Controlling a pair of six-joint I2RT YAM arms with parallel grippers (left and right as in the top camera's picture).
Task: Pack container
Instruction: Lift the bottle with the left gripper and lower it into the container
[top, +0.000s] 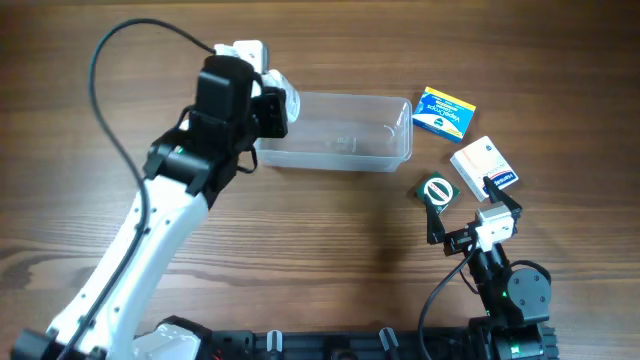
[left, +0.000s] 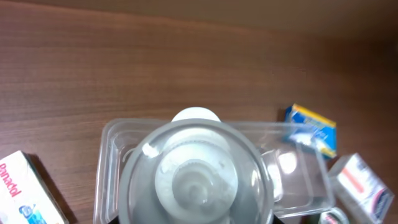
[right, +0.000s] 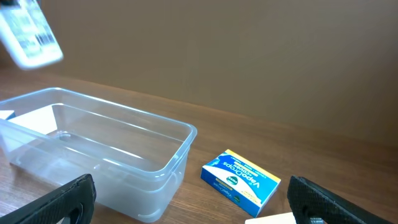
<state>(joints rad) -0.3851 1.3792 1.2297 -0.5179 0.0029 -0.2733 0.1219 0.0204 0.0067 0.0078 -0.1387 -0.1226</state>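
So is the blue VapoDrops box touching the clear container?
Apart. The right wrist view shows a strip of bare wood between the blue box and the container; the overhead view shows the same gap.

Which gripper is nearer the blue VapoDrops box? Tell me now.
Right. The right gripper is open, toward the robot from the blue box, with a white box between them. The left gripper holds a white item over the container's far end.

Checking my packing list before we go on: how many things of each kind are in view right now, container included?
Clear container: 1
Boxes: 3 (blue and yellow box, white box, Panadol box)
White bottle, held above the container: 1
Small green item: 1
Total: 6
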